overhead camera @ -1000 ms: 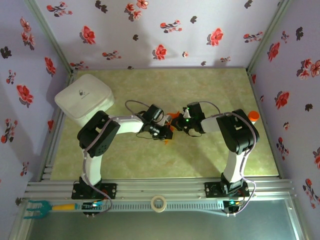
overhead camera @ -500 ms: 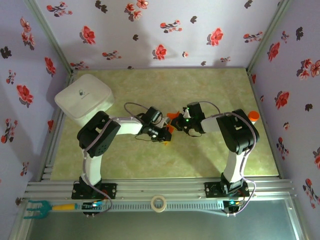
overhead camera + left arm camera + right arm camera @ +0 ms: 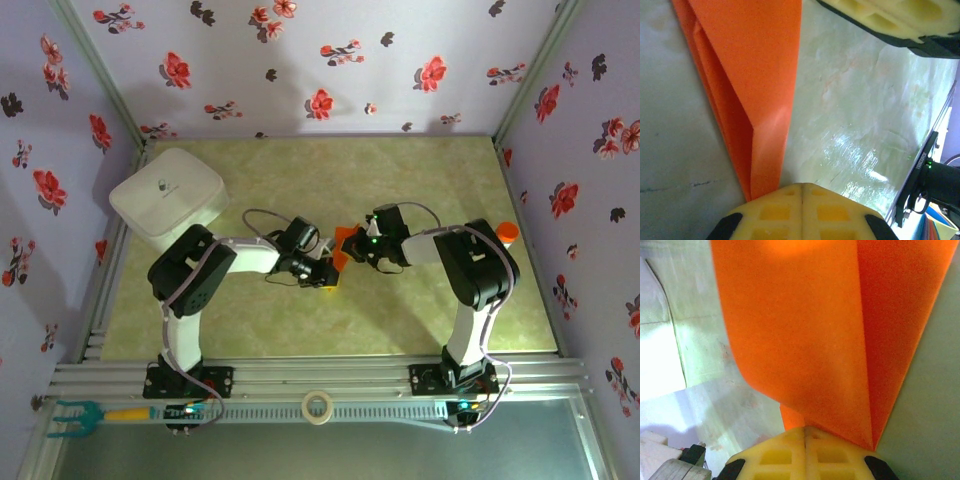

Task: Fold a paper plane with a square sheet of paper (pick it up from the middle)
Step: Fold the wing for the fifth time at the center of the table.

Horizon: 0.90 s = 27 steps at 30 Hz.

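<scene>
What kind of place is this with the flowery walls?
Probably a small robot test booth, not a home: flower-print panels box in a green table, and the left arm and right arm are bolted to a metal rail at its near edge.

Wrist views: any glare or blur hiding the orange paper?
Left wrist: specular glare streaks on the table, orange paper evenly lit, creases readable. Right wrist: left edge blown out white, paper soft, bright patch at its top. Top external: even light, paper tiny.
</scene>
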### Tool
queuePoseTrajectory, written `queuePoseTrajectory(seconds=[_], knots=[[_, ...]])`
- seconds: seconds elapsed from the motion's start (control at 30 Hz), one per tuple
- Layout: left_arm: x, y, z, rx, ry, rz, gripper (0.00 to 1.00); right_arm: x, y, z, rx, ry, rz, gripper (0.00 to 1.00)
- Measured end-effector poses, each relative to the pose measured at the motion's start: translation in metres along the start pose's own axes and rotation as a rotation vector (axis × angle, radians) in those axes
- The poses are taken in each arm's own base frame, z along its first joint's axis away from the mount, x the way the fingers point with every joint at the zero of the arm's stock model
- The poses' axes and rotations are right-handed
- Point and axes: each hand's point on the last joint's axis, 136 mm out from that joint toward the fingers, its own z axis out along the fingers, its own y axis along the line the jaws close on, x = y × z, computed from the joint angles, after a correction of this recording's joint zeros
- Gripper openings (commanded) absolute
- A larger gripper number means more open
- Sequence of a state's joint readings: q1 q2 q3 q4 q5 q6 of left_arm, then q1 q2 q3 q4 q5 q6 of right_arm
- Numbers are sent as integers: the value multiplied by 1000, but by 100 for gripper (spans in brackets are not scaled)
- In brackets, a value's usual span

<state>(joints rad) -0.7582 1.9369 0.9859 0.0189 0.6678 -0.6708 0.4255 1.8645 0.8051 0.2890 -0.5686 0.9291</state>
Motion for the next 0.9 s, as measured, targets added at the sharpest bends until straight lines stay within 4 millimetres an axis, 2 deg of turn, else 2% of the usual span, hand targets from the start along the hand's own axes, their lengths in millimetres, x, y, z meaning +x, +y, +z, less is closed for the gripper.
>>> queuePoseTrajectory(seconds=[0.27,0.37,0.47,0.63,0.77,0.9], knots=[[20,3,-7,-7,38,-28,4,0,0,0,0,0,-3,1],[25,-3,-15,-4,35,-25,4,0,0,0,0,0,-3,1],[16,-22,-27,25,-6,14,4,0,0,0,0,0,-3,1],[-12,-50,-43,70,-76,70,5,0,0,0,-1,0,-3,1],[-26,-53,-48,73,-116,77,5,0,1,0,-2,0,-3,1],[-34,-46,-39,65,-112,58,5,0,1,0,-3,-1,3,1]])
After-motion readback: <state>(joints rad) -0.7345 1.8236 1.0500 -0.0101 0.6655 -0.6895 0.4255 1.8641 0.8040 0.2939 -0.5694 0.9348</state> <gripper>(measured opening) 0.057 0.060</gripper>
